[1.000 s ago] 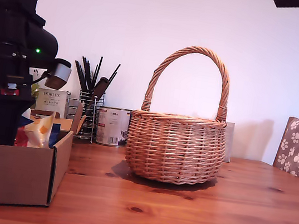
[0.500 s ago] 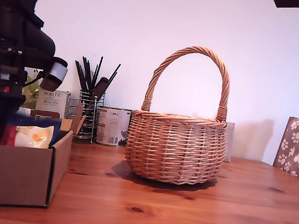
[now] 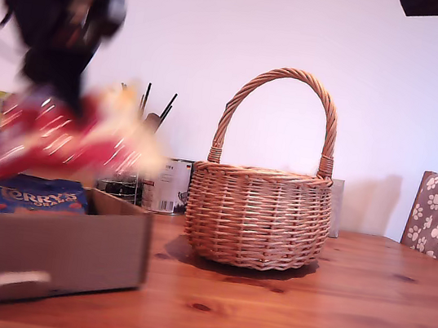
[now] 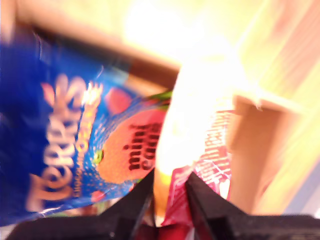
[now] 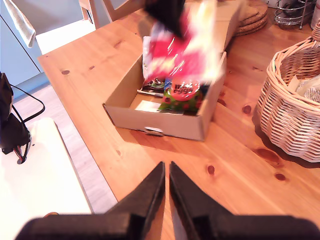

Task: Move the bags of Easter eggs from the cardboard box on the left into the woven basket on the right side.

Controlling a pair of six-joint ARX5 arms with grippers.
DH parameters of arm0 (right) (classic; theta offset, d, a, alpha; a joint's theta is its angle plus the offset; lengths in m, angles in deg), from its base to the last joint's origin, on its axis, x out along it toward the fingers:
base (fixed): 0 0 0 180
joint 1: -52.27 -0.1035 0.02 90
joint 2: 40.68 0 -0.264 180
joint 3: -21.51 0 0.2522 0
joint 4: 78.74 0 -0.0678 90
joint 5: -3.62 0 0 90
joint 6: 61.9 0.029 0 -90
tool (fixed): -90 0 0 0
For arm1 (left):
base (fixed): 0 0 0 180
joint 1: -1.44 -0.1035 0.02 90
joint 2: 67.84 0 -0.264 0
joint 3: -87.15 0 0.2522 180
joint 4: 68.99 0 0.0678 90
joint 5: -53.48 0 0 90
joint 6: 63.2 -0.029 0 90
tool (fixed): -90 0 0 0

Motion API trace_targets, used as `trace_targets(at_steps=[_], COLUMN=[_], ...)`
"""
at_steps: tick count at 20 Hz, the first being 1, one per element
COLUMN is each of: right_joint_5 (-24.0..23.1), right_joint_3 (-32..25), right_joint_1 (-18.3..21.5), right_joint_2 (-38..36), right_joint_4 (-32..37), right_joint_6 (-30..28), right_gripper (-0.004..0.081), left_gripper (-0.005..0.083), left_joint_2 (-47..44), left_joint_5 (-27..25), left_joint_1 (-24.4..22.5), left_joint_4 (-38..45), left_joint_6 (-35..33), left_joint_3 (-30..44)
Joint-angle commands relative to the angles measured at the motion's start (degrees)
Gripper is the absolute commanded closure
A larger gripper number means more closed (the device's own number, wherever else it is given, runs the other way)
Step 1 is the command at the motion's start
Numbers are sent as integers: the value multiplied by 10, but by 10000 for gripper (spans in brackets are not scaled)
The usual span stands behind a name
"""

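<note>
The bags of Easter eggs are split: a red and cream bag (image 3: 66, 141) hangs blurred above the cardboard box (image 3: 40, 257), pinched by its edge in my first gripper (image 4: 169, 187), its long side slanting down toward the exterior view's left. Only the first wrist view shows that grip up close, jaws closed on the crinkled film, with the dark blue Terry's bag (image 4: 60, 150) beyond. The exterior view shows that blue bag (image 3: 37, 195) lying in the box, lettering facing up and outward.

My second gripper (image 5: 167, 182) hovers high over the tabletop's (image 3: 304, 309) near edge, its jaws drawn almost together around nothing. From there the box's inside is seen: a green and red packet (image 5: 181, 100) against the near wall, other wrappers behind it. The woven basket (image 3: 257, 215) stands well apart from the box; that wrist view alone shows pale wrappers (image 5: 310, 87) already inside it. Behind the box are a utensil holder (image 3: 131, 176) and a tin (image 3: 168, 185).
</note>
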Motion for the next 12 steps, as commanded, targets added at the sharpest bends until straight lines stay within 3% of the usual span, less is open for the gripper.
trace_targets(at_steps=[1, 7, 12], right_joint_5=[0, 0, -3], right_joint_3=[2, 2, 2], right_joint_1=[-1, -1, -1], right_joint_2=[0, 0, 0], right_joint_4=[4, 4, 4], right_joint_6=[-2, -9, -13], right_gripper=[783, 783, 783], left_gripper=[795, 795, 795], left_joint_2=[-8, -13, 1], left_joint_5=[14, 13, -40], left_joint_1=[15, 74, 134], left_joint_4=[33, 188, 362], left_joint_6=[14, 83, 98], left_joint_3=[3, 3, 3])
